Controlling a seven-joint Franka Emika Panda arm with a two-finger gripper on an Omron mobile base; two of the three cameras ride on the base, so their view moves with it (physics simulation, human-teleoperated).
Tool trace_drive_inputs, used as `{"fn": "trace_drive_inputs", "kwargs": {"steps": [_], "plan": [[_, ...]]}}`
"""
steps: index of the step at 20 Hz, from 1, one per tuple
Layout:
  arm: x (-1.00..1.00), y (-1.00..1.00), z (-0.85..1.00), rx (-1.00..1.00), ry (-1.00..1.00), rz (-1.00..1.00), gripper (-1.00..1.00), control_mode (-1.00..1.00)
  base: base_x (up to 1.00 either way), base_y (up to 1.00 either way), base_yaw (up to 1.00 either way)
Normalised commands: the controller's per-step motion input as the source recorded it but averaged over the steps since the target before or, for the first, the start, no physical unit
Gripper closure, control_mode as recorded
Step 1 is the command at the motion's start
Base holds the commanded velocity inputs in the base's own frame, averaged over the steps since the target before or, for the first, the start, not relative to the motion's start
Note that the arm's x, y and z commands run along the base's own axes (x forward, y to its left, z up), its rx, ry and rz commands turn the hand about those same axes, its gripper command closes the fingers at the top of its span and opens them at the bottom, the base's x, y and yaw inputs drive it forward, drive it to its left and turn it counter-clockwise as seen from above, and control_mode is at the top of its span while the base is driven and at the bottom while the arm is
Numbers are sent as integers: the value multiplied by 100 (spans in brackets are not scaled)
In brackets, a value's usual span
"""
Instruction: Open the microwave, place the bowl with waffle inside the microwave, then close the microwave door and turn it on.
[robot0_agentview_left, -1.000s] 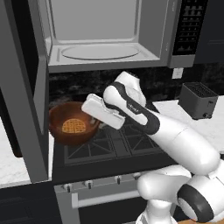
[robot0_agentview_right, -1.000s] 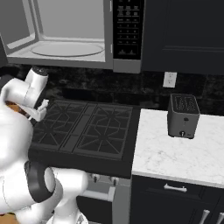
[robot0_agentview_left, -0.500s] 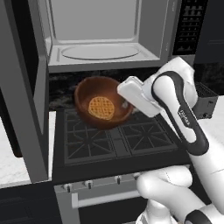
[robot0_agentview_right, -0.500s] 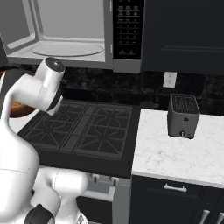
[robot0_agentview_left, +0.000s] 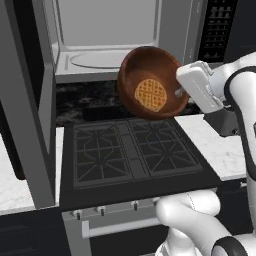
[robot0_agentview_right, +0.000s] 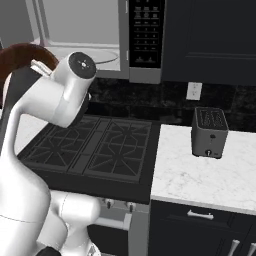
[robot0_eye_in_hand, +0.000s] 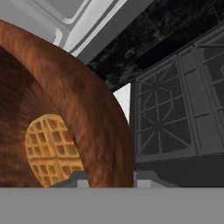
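Observation:
The reddish-brown bowl (robot0_agentview_left: 150, 70) hangs in the air over the stove, tipped on its side so its inside faces the left base camera. The golden waffle (robot0_agentview_left: 150, 95) lies against its inner wall. My gripper (robot0_agentview_left: 181, 91) is shut on the bowl's right rim. In the hand view the bowl rim (robot0_eye_in_hand: 103, 122) runs between my fingertips (robot0_eye_in_hand: 75, 178), with the waffle (robot0_eye_in_hand: 50, 148) to the left inside. The microwave (robot0_agentview_left: 107, 30) stands open just behind and above the bowl, its glass turntable (robot0_agentview_left: 92, 59) bare. The microwave door (robot0_agentview_left: 42, 105) is swung out at the left. The bowl's edge (robot0_agentview_right: 20, 54) peeks from behind the arm.
A black gas stove (robot0_agentview_left: 130, 152) lies under the bowl. The microwave's black button panel (robot0_agentview_right: 145, 35) is at its right. A small dark grey toaster (robot0_agentview_right: 210, 131) stands on the white marble counter (robot0_agentview_right: 200, 180) right of the stove.
The arm has lifted the bowl from low over the stove's left side up and to the right, to the level of the microwave's opening. The bowl has tipped more toward the camera.

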Motion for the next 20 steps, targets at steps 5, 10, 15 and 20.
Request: {"fn": "trace_drive_inputs", "kwargs": {"steps": [5,10,15,20], "plan": [[24,-7,26,2,9,-17,100,-100,0,0,0],[3,0,3,0,0,-1,100,-100,0,0,0],[48,0,43,0,12,-28,100,-100,0,0,0],[76,0,12,0,9,-47,100,-100,0,0,0]]}}
